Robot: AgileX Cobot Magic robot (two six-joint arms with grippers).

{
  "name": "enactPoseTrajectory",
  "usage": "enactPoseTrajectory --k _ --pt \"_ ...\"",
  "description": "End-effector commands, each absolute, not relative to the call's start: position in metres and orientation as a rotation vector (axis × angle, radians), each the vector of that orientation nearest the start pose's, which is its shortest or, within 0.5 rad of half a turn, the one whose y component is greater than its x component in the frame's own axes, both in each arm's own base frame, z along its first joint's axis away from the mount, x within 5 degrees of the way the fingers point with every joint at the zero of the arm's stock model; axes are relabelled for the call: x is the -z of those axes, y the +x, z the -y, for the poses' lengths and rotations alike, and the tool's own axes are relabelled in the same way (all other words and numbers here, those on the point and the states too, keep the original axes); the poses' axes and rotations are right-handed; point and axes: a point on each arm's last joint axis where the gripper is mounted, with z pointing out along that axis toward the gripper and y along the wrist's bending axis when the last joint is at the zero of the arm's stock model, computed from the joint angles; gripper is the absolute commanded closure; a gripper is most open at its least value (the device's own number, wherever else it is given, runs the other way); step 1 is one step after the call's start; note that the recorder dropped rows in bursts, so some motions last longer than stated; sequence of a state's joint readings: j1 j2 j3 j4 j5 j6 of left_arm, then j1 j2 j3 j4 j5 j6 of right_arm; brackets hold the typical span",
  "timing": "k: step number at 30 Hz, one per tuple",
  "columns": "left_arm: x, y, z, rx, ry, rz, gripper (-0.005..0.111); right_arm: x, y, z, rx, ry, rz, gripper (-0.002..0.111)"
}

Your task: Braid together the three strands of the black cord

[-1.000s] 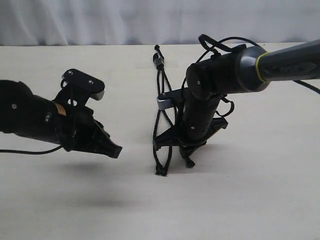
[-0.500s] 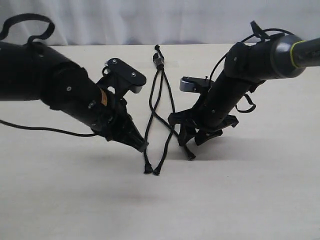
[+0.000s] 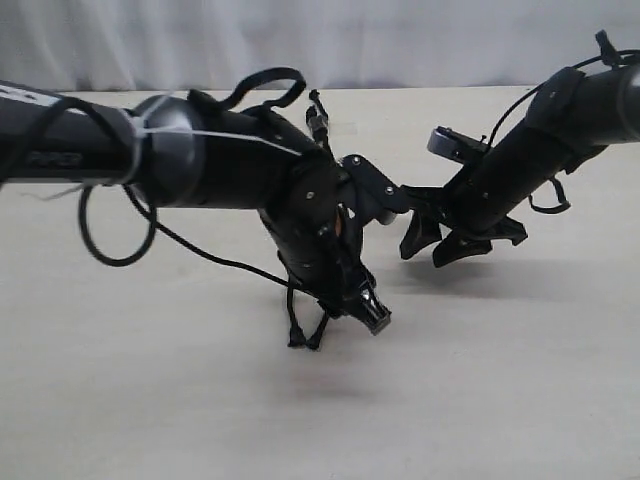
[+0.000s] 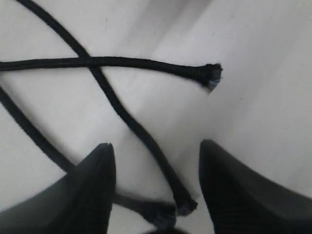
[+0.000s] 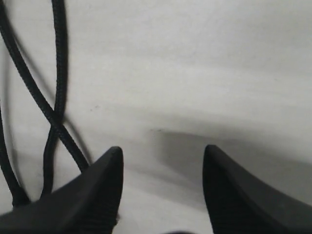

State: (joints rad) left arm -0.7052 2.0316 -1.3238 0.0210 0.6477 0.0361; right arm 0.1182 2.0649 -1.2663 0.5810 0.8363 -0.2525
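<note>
The black cord's knot and sleeve (image 3: 318,120) lie at the far middle of the table. Most of the three strands is hidden behind my left arm; two flared tips (image 3: 305,343) show below it. In the left wrist view one strand (image 4: 146,63) crosses over another (image 4: 126,117), whose tip (image 4: 185,206) lies between the fingers beside a third tip (image 4: 158,214). My left gripper (image 3: 370,317) (image 4: 156,146) is open low over these tips, holding nothing. To the right of the strands (image 5: 53,117), my right gripper (image 3: 432,250) (image 5: 163,147) hangs open and empty, raised off the table.
The pale table (image 3: 520,400) runs to a white curtain (image 3: 420,40) at the back. My left arm (image 3: 200,160) reaches across the middle with a glossy cable loop (image 3: 110,235) hanging from it. The right arm (image 3: 560,130) slants in from the upper right.
My left arm has swung right, across and over the cord, bringing its gripper down at the strand tips. The right gripper has risen and drawn back to the right, away from the strands.
</note>
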Motion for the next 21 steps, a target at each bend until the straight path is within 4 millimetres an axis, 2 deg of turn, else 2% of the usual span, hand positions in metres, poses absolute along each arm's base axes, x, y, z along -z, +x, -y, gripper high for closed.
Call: enactPoseTrajectory --k 1,7,9,11,12,14,15,18,21 --pt "-0.126 0.317 0.274 0.128 1.041 -2.749 0.057 -0.126 0.375 -0.08 -0.657 0.008 -3.0 0.06" --pt "-0.106 0.319 0.276 0.105 1.048 -2.805 0.057 -0.126 0.376 -0.08 -0.651 0.011 -2.992 0.06" --pt "-0.102 0.316 0.275 0.102 1.049 -2.845 0.061 -0.126 0.376 -0.08 -0.651 0.011 -2.992 0.06" --pt "-0.099 0.314 0.273 0.095 1.054 -2.88 0.076 -0.126 0.376 -0.08 -0.648 0.012 -2.988 0.06" --pt "-0.098 0.313 0.273 0.09 1.057 -2.894 0.09 -0.126 0.376 -0.08 -0.648 0.012 -2.988 0.06" --pt "-0.098 0.312 0.272 0.081 1.064 -2.898 0.107 -0.126 0.376 -0.08 -0.648 0.012 -2.988 0.06" --pt "-0.098 0.313 0.271 0.083 1.059 -2.902 0.107 -0.126 0.376 -0.08 -0.648 0.012 -2.988 0.06" --pt "-0.105 0.315 0.272 0.087 1.036 -2.921 0.107 -0.126 0.376 -0.08 -0.645 0.01 -2.988 0.06" --pt "-0.131 0.322 0.275 0.07 1.041 -2.856 0.107 -0.126 0.376 -0.08 -0.648 0.008 -2.992 0.06"
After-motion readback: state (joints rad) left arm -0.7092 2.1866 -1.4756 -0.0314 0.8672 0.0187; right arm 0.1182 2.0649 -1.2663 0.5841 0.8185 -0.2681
